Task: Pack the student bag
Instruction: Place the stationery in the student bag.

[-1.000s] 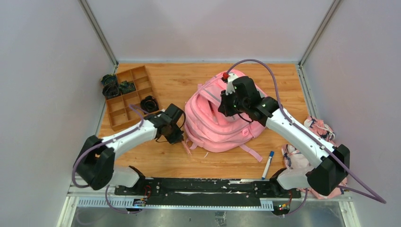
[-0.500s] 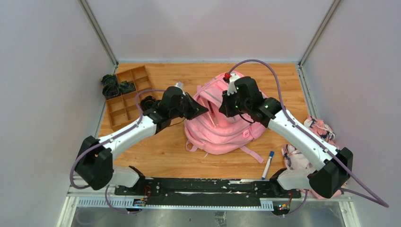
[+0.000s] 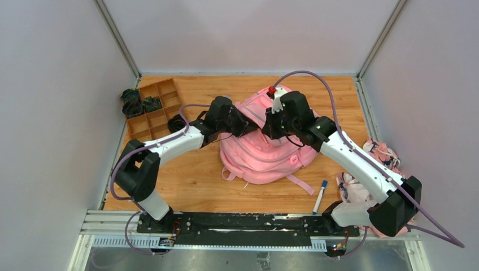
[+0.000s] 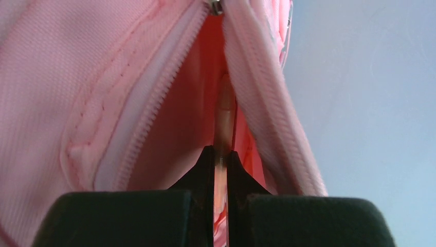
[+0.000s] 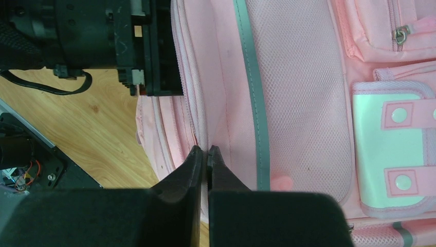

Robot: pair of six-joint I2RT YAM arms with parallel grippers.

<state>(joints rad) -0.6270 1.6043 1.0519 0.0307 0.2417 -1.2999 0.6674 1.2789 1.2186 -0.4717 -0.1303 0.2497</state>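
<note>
Pink fabric of the bag [image 3: 265, 158] is seen at the middle of the wooden table [image 3: 192, 180], between the two arms. The left gripper [image 4: 221, 154] is pressed together on a thin pale stick [image 4: 224, 108], which is pointed into the bag's unzipped opening. The right gripper [image 5: 207, 151] is pinched on a fold of the bag beside the zip, close to the left one. A wooden tray [image 3: 148, 121] is set at the far left. A pen [image 3: 320, 195] and a floral cloth [image 3: 361, 192] are seen at the near right.

Pink student bag [image 3: 261, 161], lying unzipped
</note>
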